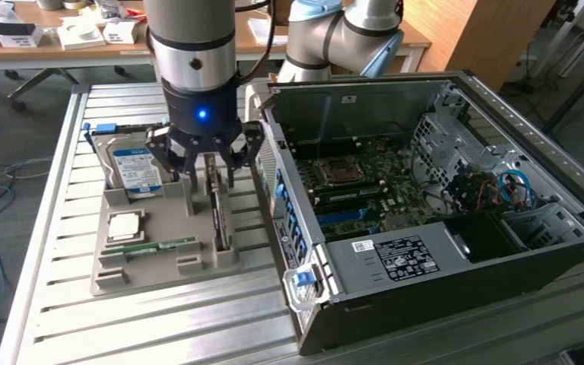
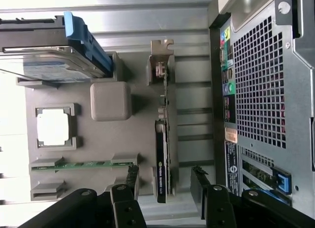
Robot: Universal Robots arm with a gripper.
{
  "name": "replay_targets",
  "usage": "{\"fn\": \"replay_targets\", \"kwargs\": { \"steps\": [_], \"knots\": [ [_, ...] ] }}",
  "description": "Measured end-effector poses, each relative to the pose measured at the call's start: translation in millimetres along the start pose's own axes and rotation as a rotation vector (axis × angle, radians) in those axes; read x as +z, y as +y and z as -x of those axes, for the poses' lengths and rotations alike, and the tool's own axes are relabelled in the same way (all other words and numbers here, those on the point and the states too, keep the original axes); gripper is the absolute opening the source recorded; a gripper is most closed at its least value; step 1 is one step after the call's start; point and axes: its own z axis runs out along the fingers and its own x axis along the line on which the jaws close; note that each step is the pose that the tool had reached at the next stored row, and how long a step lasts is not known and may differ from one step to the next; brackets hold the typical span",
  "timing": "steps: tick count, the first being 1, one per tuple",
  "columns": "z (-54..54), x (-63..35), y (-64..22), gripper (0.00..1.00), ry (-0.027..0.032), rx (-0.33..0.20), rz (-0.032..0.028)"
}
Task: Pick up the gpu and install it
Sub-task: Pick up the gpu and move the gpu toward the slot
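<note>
I have the gripper point(image 1: 211, 169) low over the grey parts tray point(image 1: 140, 277), its jaws spread wide and holding nothing. The gpu point(image 1: 221, 220) stands on its long edge in its slot in that tray, on the side nearest the open computer case point(image 1: 373, 319). In the wrist view the two fingertips point(image 2: 132, 178) straddle the dark end of the gpu point(image 2: 161, 161), with a sliver of daylight on either side, so I judge they are flanking it, not touching it. Its silvery bracket point(image 2: 161, 55) sits at the far end, away from the fingers. The other parts lie in their own pockets: the hard drive point(image 1: 134, 169) with its blue-and-white label at the back of the tray, the processor point(image 1: 125, 226) in the middle, and the green memory stick point(image 1: 150, 247) near the front. The case lies on its side at the exterior view's right with its motherboard point(image 1: 373, 175) exposed. By my reading the approach is not yet done. The grasp is not yet made, and the lift and the seating in the case are all left to do.
</note>
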Motion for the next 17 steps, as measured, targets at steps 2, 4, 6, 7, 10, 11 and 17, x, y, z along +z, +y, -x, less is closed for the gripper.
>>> {"fn": "replay_targets", "kwargs": {
  "steps": [2, 4, 6, 7, 10, 11, 17],
  "knots": [
    [-0.1, 3.5, -0.2, 0.55, 0.0, 0.0, 0.0],
    [-0.1, 4.1, -0.2, 0.55, 0.0, 0.0, -0.0001],
    [-0.1, 4.1, -0.2, 0.55, 0.0001, 0.0, -0.0001],
    [-0.1, 4.1, -0.2, 0.55, 0.0001, 0.0, -0.0001],
    [-0.1, 4.4, -0.2, 0.55, -0.0001, 0.0, 0.0],
    [-0.1, 5.4, -0.2, 0.55, -0.0004, 0.0, 0.0004],
    [-0.3, 16.0, -0.8, 0.55, -0.0001, 0.0, 0.0001]
  ]
}}
